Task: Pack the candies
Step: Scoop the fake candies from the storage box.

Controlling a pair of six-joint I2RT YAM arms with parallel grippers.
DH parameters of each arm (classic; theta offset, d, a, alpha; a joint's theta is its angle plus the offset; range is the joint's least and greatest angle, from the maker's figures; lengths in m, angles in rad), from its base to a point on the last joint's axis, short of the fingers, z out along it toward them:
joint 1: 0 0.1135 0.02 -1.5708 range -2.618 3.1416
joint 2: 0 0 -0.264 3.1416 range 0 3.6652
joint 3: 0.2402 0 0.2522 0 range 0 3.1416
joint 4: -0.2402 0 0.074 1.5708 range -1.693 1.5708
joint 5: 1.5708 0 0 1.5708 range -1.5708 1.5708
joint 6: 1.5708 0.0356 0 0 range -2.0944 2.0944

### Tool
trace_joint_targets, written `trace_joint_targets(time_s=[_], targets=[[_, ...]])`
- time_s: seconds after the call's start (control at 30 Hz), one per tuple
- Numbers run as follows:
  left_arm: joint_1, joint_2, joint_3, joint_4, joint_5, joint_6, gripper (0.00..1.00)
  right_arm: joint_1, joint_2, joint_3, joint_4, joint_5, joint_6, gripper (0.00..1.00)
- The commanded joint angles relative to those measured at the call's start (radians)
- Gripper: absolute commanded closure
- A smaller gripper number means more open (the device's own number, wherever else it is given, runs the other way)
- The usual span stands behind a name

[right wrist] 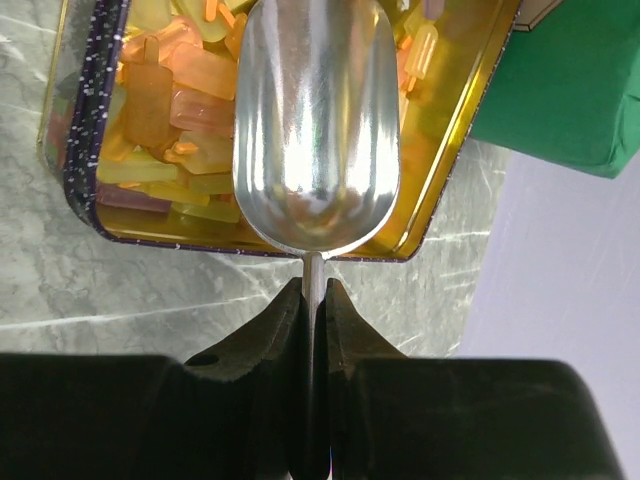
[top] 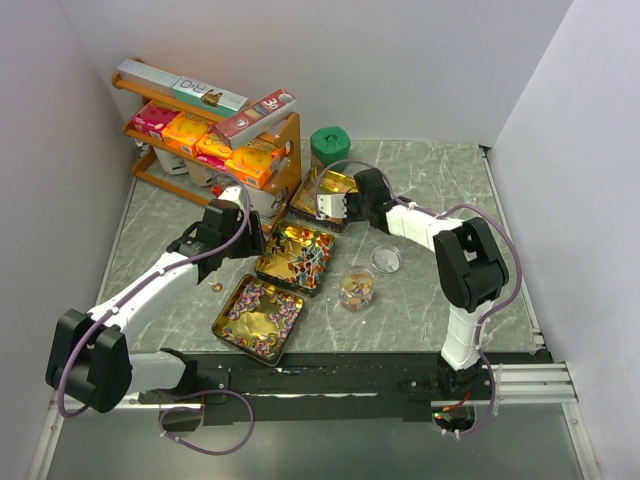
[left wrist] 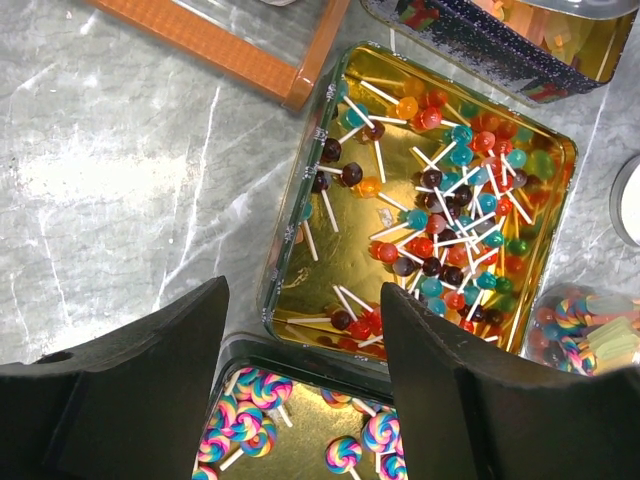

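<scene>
We see a grey marble table (top: pixel 430 180) carrying an orange wooden shelf of boxes (top: pixel 215 140). Our left pincer (left wrist: pixel 305 295) hangs open near the middle gold tin (left wrist: pixel 285 250), full of red-blue lollipop candies (left wrist: pixel 450 200). Our right pincer (right wrist: pixel 315 300) is clamped on the handle of a silver metal scoop (right wrist: pixel 316 120), its bowl over the far gold tin (right wrist: pixel 80 190) of orange-yellow candies (right wrist: pixel 170 110). The near gold tin (top: pixel 248 310) holds pink swirl candies (left wrist: pixel 250 420); a clear jar (top: pixel 356 289) near it holds a few more.

Glossy candies (left wrist: pixel 450 230) sit in a shiny gold-lined tin (left wrist: pixel 283 230); the metal scoop (right wrist: pixel 316 130) is mirror-polished, the table (top: pixel 430 170) smooth.
</scene>
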Motion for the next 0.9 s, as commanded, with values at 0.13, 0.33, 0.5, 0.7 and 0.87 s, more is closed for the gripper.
trace_joint_targets(time_s=[0.13,0.33,0.5,0.7,0.87], targets=[[0.011,-0.015,0.010,0.024,-0.018,-0.007,0.32,0.000,0.038,0.047,-0.133,-0.089,-0.045,1.00],[0.014,-0.009,0.014,0.017,-0.013,-0.002,0.32,0.023,0.079,0.048,-0.116,-0.106,-0.045,1.00],[0.014,-0.003,0.010,0.016,-0.009,-0.007,0.32,0.043,0.107,0.045,-0.079,-0.097,-0.042,1.00],[0.016,0.031,0.003,-0.004,0.008,-0.012,0.38,0.057,0.130,0.059,-0.075,-0.115,-0.024,1.00],[0.016,0.080,0.029,-0.032,0.024,-0.005,0.42,0.065,0.153,0.119,-0.125,-0.139,0.005,1.00]])
